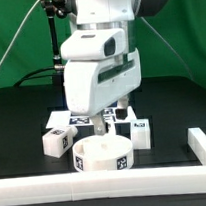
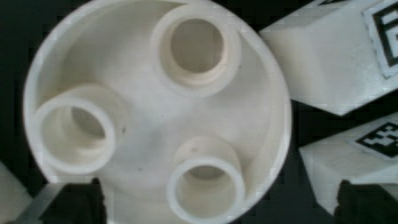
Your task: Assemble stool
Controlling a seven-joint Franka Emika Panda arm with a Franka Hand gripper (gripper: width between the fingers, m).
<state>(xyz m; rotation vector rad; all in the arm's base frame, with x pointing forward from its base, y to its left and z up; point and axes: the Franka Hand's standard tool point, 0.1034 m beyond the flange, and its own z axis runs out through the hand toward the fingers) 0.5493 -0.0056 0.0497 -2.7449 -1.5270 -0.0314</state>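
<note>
The stool's round white seat (image 1: 102, 155) lies on the black table with its three sockets facing up, and it fills the wrist view (image 2: 143, 110). My gripper (image 1: 106, 128) hangs just above it, open, with nothing held; the near part of the seat shows between the fingertips in the wrist view (image 2: 205, 208). One white block leg (image 1: 59, 143) lies to the exterior view's left of the seat. Another leg (image 1: 141, 132) lies to its right. Two tagged legs, one (image 2: 338, 50) and another (image 2: 356, 150), lie beside the seat in the wrist view.
A long white L-shaped rail (image 1: 107, 185) runs along the table's front and turns back along the exterior view's right side (image 1: 203, 143). The marker board (image 1: 62, 119) lies behind the seat, partly hidden by the arm. A black stand rises at the back left.
</note>
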